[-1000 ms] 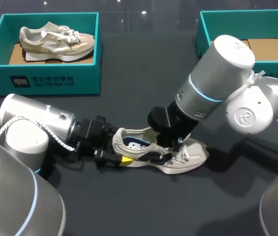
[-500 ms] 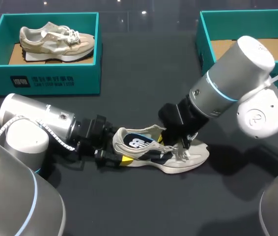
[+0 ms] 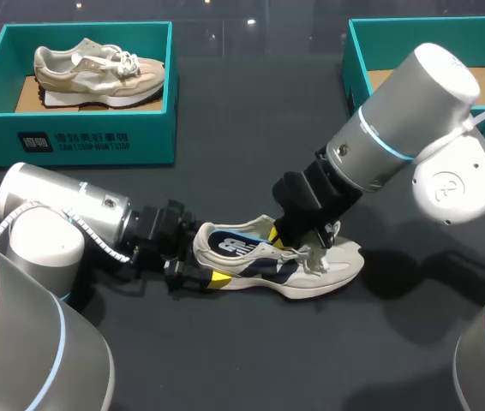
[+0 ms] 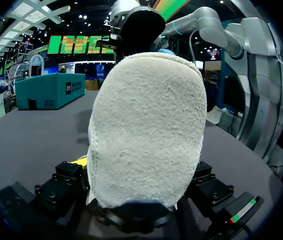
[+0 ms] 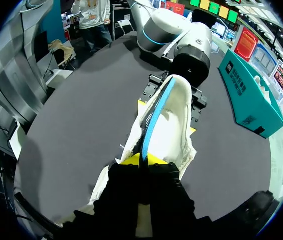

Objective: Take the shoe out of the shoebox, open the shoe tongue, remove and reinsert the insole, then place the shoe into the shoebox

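Your left gripper [image 3: 198, 261] is clamped on the heel of the shoe [image 3: 324, 272], which sits on its sole mid-table, toe toward your right arm. Your right gripper [image 5: 142, 161] pinches the blue insole [image 5: 157, 111] near its middle. The insole is turned on edge, partly raised out of the shoe's opening. The teal shoebox [image 3: 356, 53] stands well apart at the far right.
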Robot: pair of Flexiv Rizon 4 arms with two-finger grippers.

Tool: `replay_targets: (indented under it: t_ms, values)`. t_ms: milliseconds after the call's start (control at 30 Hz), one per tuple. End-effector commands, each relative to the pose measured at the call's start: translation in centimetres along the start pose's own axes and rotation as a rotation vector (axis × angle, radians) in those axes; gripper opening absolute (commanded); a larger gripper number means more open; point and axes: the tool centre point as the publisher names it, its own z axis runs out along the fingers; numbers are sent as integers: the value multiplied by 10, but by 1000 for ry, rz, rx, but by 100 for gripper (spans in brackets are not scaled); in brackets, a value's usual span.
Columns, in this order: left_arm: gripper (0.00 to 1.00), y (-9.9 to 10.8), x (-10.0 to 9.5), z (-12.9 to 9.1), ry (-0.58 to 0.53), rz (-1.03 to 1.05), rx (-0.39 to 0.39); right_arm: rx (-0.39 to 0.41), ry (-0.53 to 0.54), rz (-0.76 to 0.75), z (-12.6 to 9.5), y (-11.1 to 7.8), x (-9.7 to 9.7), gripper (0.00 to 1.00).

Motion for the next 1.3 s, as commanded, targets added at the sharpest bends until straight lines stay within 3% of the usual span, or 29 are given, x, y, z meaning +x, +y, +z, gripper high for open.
replay_targets:
  t_ms: [33,833,1033,1300]
  values:
    - [0,0,-1,2,1,0,-2,66,42,0,1,15,-15,0]
    - [0,0,-1,2,1,0,-2,-26,35,28,-13,-19,-4,0]
    - [0,0,-1,2,1,0,-2,6,91,-29,-11,3,-13,0]
    - [0,0,-1,2,1,0,-2,59,193,-90,7,37,-31,0]
